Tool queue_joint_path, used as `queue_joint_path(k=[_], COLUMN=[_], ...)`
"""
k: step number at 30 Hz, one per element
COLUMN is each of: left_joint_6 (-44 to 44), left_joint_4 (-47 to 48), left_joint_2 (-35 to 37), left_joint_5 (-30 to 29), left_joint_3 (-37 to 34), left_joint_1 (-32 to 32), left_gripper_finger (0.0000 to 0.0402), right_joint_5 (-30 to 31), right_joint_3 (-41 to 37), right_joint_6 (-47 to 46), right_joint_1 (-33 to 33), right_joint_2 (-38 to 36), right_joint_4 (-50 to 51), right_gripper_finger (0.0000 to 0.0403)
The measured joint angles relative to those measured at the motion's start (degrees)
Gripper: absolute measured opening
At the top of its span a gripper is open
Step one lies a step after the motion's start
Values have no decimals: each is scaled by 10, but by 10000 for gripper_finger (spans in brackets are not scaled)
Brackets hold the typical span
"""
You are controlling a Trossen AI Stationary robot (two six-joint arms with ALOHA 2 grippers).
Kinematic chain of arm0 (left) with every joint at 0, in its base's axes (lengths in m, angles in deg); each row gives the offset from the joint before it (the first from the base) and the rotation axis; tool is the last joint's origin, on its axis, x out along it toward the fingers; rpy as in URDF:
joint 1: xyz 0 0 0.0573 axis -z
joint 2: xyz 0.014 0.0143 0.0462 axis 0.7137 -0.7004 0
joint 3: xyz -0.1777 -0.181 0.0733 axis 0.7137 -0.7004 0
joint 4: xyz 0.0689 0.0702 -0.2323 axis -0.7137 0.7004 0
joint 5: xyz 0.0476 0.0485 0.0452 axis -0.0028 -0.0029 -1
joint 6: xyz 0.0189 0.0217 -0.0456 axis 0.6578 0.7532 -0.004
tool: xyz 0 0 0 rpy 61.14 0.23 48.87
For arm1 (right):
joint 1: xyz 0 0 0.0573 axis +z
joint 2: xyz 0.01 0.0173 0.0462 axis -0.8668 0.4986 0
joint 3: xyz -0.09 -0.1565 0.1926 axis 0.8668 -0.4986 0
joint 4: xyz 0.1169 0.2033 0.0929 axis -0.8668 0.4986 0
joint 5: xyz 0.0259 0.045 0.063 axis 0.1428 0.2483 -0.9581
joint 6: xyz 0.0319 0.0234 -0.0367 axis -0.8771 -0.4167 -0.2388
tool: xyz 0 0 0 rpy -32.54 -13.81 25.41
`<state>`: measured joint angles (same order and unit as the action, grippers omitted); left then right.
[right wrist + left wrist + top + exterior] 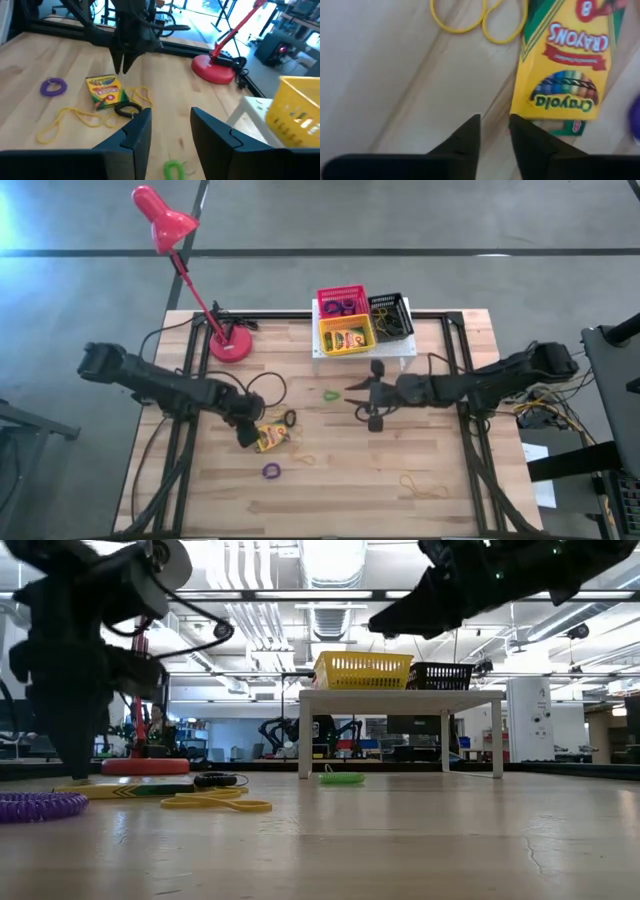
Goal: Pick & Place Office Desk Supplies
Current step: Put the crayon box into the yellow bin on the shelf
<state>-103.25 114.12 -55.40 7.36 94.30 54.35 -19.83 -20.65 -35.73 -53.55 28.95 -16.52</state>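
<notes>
Crayon box [271, 438] flat on counter [440, 510] | left gripper [246, 435] just beside, fingers narrowly apart, empty | right gripper [368, 396] hovering mid-counter, fingers parted, empty

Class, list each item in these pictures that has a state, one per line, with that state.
Flat yellow-and-green crayon box: lying flat on table, not gripped.
Purple coiled elastic loop: loose on table.
Yellow mesh basket: on white shelf, holds a crayon box.
Left pincer: narrow gap, empty, beside crayon box.
Right pincer: open, empty.
</notes>
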Motion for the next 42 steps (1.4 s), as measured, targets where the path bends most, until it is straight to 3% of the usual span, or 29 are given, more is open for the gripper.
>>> queue_joint_path(k=[6, 10, 13, 18, 21, 25, 27, 29, 33, 39, 42], left_joint_6=[-80, -120, -116, -17, 49, 74, 70, 52, 33, 11, 14], left_joint_4=[-227, -504, -596, -502, -332, -55, 57, 111, 104, -32, -180], left_joint_2=[-7, -66, -158, -241, -236, -223, -220, -222, -222, -219, -228], left_joint_5=[19, 5, -5, 59, 63, 34, 30, 29, 26, 52, 42], left_joint_3=[-56, -78, -58, 52, 132, 218, 237, 236, 193, 144, 143], left_joint_1=[37, 72, 71, 61, 61, 65, 66, 69, 76, 81, 77], left_gripper_finger=[16, 6, 4, 4, 4, 3, 3, 3, 3, 3, 3], right_joint_5=[0, 0, 0, 1, 8, 19, 22, 29, 30, 30, 30], right_joint_3=[1, -2, -6, -11, -18, -22, -22, -23, -24, -25, -25], right_joint_6=[-14, -18, -19, -41, -55, -58, -58, -58, -57, -51, -52], right_joint_1=[19, 31, 43, 57, 61, 62, 62, 63, 65, 71, 75], right_joint_2=[-18, -45, -62, -74, -78, -75, -70, -70, -68, -67, -67], right_joint_4=[25, 34, 44, 59, 61, 57, 51, 56, 54, 55, 55], right_gripper_finger=[115, 105, 99, 88, 81, 73, 69, 67, 63, 63, 63])
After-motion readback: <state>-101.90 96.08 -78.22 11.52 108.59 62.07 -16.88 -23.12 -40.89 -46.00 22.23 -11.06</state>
